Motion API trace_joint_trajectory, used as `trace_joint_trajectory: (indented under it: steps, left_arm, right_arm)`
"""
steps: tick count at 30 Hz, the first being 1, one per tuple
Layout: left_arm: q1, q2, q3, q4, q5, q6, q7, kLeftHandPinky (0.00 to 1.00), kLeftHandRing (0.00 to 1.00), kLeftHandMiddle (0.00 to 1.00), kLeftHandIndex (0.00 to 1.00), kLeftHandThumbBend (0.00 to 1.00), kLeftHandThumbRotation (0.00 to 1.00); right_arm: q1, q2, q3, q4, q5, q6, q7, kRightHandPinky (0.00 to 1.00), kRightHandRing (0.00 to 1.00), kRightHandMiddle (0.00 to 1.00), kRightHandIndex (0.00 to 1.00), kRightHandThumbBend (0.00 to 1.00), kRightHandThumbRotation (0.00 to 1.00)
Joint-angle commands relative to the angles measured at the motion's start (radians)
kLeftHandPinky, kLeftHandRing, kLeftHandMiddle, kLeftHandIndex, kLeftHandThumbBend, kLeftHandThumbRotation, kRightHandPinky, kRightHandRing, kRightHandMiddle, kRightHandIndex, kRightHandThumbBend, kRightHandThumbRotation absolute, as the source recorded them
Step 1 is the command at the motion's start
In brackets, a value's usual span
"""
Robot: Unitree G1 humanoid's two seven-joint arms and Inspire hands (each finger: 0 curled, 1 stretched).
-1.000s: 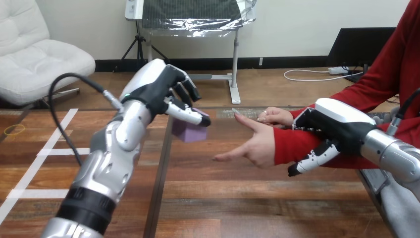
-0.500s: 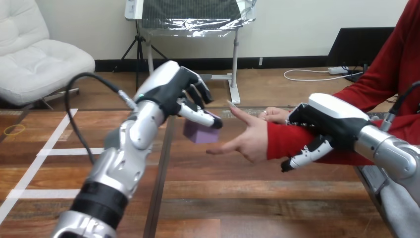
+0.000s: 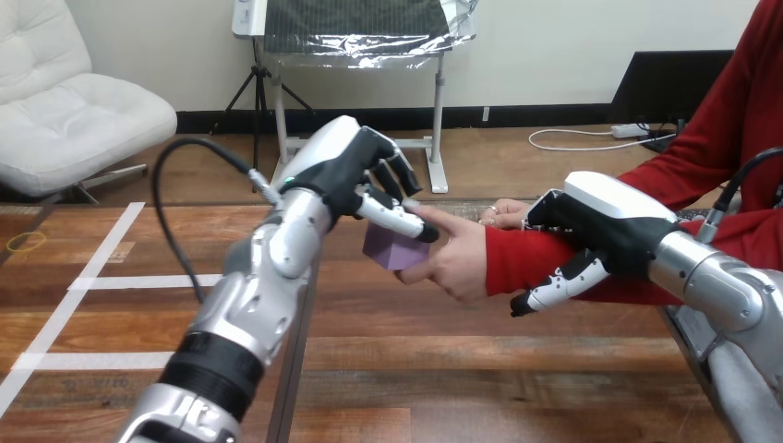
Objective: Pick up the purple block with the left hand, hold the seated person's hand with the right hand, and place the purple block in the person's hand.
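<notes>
My left hand (image 3: 355, 175) is raised over the middle of the table with its fingers and thumb curled round the purple block (image 3: 395, 249). The block is between the thumb and fingers of the person's hand (image 3: 457, 254), which reaches in from the right on a red sleeve. My right hand (image 3: 591, 231) lies over that red forearm (image 3: 517, 261), thumb down its near side and fingers on the far side. A second hand of the person (image 3: 506, 214) rests just behind the sleeve.
The wooden table (image 3: 443, 369) stretches below both arms. White tape lines (image 3: 83, 277) mark its left part, and a yellow band (image 3: 28, 242) lies near the left edge. My left forearm (image 3: 249, 305) crosses the table's lower left.
My left hand has carried the purple block to the right until it is between the person's thumb and fingers. My right hand and the person's forearm have shifted a little to the left.
</notes>
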Motion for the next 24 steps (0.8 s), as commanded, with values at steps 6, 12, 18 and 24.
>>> trace_joint_trajectory:
  steps: [6, 12, 18, 24]
  left_arm:
    - [-0.101, -0.053, -0.009, 0.038, -0.017, -0.043, 0.045, 0.34, 0.38, 0.44, 0.42, 0.82, 0.0]
    - [-0.103, -0.079, -0.011, 0.065, -0.03, -0.066, 0.059, 0.35, 0.4, 0.45, 0.42, 0.8, 0.0]
    - [-0.104, -0.101, -0.018, 0.083, -0.032, -0.082, 0.08, 0.36, 0.4, 0.45, 0.42, 0.81, 0.0]
    - [-0.103, -0.116, -0.023, 0.097, -0.036, -0.102, 0.087, 0.36, 0.4, 0.45, 0.42, 0.82, 0.0]
  right_arm:
    - [-0.025, 0.063, -0.016, -0.07, 0.018, -0.02, -0.013, 0.26, 0.27, 0.3, 0.31, 0.91, 0.27]
    - [-0.021, 0.068, -0.018, -0.075, 0.023, -0.017, -0.013, 0.25, 0.25, 0.3, 0.31, 0.91, 0.26]
    - [-0.021, 0.07, -0.015, -0.074, 0.02, -0.015, -0.015, 0.24, 0.25, 0.29, 0.3, 0.91, 0.26]
    - [-0.019, 0.07, -0.014, -0.08, 0.018, -0.009, -0.014, 0.24, 0.25, 0.29, 0.3, 0.91, 0.26]
